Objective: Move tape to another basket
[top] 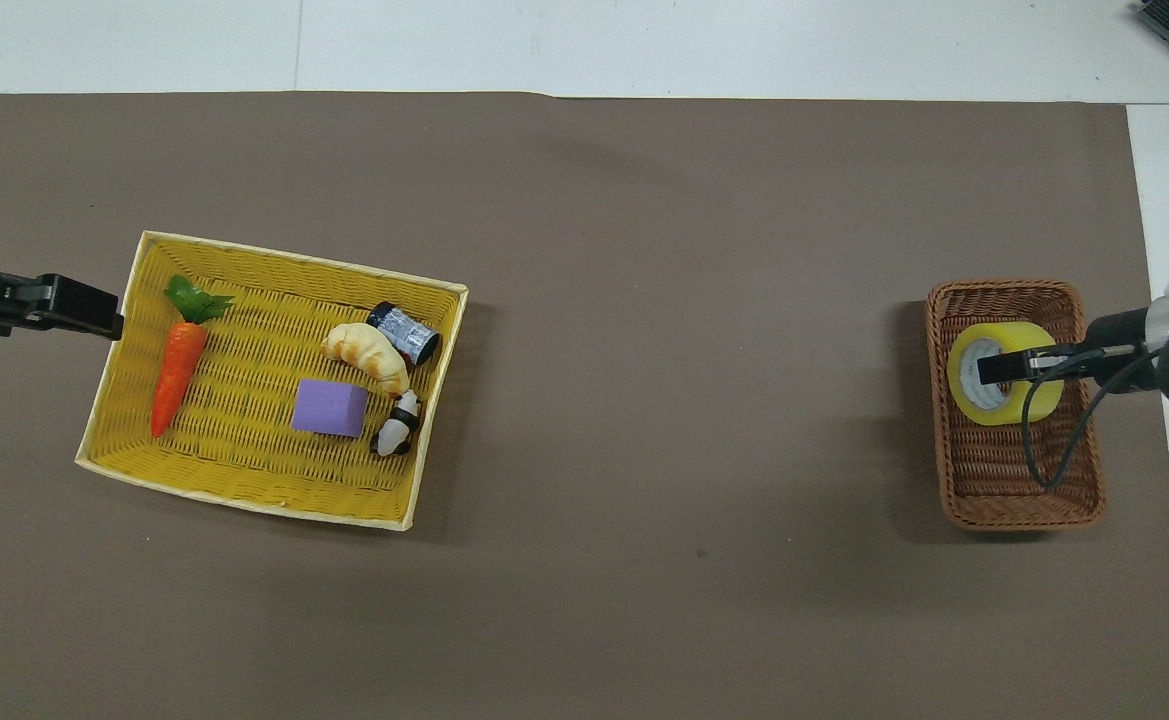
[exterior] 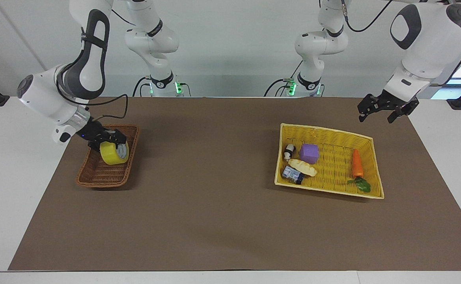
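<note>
The right gripper (exterior: 114, 146) grips the tape (exterior: 112, 153) down inside the basket (exterior: 96, 177) for release; the left gripper (exterior: 383, 111), open, draws back above the mat

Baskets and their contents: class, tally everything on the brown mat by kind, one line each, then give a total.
Baskets: 2, brown basket and yellow basket
Tape: 1
Carrot: 1
Purple cube: 1
Croissant: 1
Small can: 1
Panda figure: 1
Total: 8
</note>
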Action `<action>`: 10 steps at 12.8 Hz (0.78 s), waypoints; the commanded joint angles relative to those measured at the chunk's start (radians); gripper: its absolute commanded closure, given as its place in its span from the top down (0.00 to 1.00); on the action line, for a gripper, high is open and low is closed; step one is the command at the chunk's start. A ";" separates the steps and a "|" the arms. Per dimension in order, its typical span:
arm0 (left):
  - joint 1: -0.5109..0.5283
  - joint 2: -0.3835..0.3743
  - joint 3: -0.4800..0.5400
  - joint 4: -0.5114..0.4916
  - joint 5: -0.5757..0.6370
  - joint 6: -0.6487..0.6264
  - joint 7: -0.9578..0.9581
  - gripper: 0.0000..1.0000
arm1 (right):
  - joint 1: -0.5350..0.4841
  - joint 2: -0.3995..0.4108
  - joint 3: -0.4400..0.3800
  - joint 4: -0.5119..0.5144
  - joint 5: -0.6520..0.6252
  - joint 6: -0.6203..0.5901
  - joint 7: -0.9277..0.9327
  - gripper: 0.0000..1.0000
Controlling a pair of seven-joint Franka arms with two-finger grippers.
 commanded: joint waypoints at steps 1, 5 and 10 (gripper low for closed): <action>0.020 -0.023 0.000 0.028 0.021 -0.056 0.026 1.00 | -0.034 0.016 0.011 -0.011 -0.022 0.006 -0.060 0.00; 0.028 -0.043 0.002 0.008 0.018 -0.048 0.015 1.00 | -0.019 0.028 0.013 -0.023 -0.008 0.053 -0.023 0.00; 0.028 -0.043 0.002 0.008 0.018 -0.050 0.015 1.00 | -0.037 0.032 0.013 -0.038 -0.005 0.049 -0.029 0.00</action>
